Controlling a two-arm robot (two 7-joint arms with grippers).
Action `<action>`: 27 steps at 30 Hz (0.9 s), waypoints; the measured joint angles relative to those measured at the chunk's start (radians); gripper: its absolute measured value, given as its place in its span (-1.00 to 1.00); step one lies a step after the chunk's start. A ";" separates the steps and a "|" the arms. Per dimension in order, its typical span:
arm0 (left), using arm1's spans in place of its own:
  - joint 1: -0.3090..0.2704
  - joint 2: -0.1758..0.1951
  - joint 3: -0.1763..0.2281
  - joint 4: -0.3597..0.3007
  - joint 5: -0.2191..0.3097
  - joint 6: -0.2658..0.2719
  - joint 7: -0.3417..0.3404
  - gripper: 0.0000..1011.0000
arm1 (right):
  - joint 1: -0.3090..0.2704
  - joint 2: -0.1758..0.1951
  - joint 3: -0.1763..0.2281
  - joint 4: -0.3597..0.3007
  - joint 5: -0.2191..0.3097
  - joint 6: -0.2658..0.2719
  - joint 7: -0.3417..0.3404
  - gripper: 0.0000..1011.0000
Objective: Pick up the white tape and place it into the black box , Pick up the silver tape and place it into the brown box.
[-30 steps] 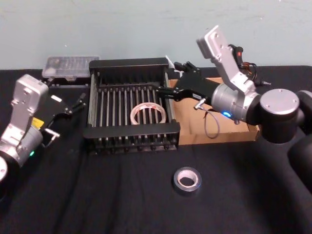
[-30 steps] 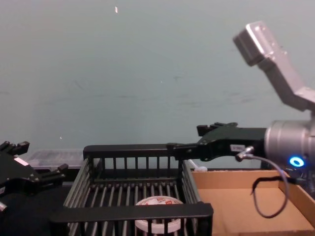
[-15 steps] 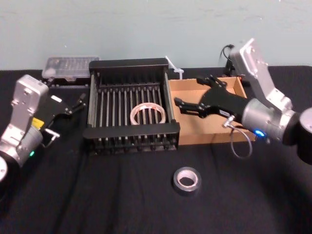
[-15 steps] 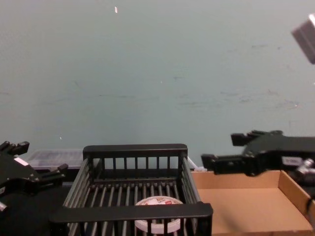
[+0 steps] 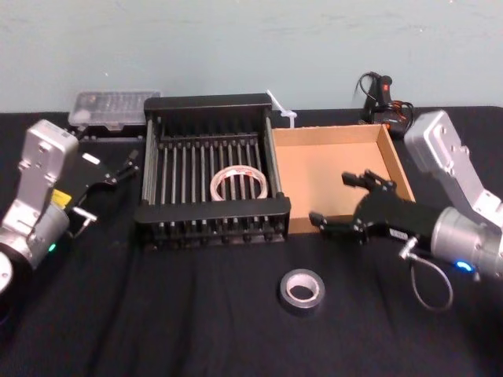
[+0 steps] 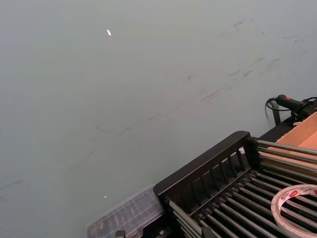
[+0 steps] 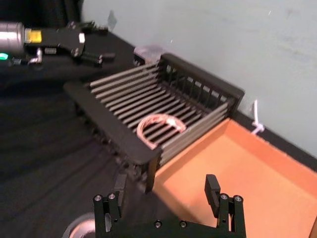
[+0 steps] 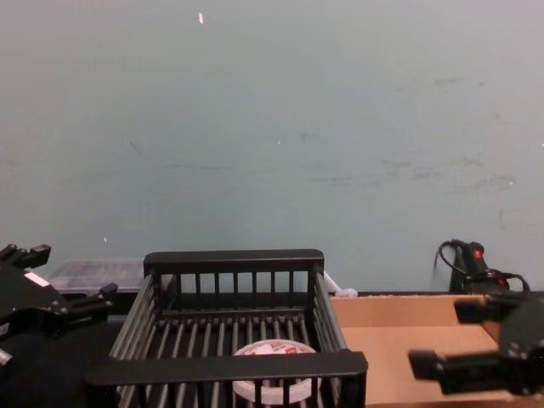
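Right gripper (image 5: 331, 199), fingers spread, hangs over the front wall of the tan cardboard tray (image 5: 314, 166), grey-silver tape roll (image 5: 302, 290) near it (left gripper (image 5: 129, 164) parked, fingers apart).

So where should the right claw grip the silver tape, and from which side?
From above. The silver tape lies flat on the cloth, hole upward, so probably one finger into the hole, one outside, pinching the ring's wall. The right claw, open, hangs nearest, over the brown box's front wall; the left claw is parked far left.
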 joint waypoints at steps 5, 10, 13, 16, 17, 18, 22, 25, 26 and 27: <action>0.000 0.000 0.000 0.000 0.000 0.000 0.000 0.98 | -0.023 0.031 -0.011 -0.010 0.008 0.014 0.009 0.98; 0.000 0.000 0.000 0.000 0.000 0.000 0.000 0.98 | -0.027 0.042 -0.032 -0.004 0.009 0.033 0.015 0.98; 0.000 0.000 0.000 0.000 0.000 0.000 0.000 0.98 | -0.023 0.043 -0.048 0.005 0.008 0.046 0.018 0.98; 0.000 0.000 0.000 0.000 0.000 0.000 0.000 0.98 | -0.015 0.042 -0.065 0.017 0.007 0.058 0.024 0.98; 0.000 0.000 0.000 0.000 0.000 0.000 0.000 0.98 | -0.011 0.040 -0.073 0.024 0.007 0.065 0.027 0.98; 0.000 0.000 0.000 0.000 0.000 0.000 0.000 0.98 | -0.008 0.039 -0.077 0.027 0.007 0.067 0.029 0.98; 0.000 0.000 0.000 0.000 0.000 0.000 0.000 0.98 | 0.003 0.035 -0.094 0.040 0.007 0.078 0.034 0.98; 0.000 0.000 0.000 0.000 0.000 0.000 0.000 0.98 | 0.010 0.032 -0.106 0.049 0.006 0.083 0.038 0.98; 0.000 0.000 0.000 0.000 0.000 0.000 0.000 0.98 | 0.012 0.031 -0.108 0.051 0.006 0.084 0.039 0.98; 0.000 0.000 0.000 0.000 0.000 0.000 0.000 0.98 | 0.015 0.031 -0.113 0.055 0.005 0.085 0.040 0.98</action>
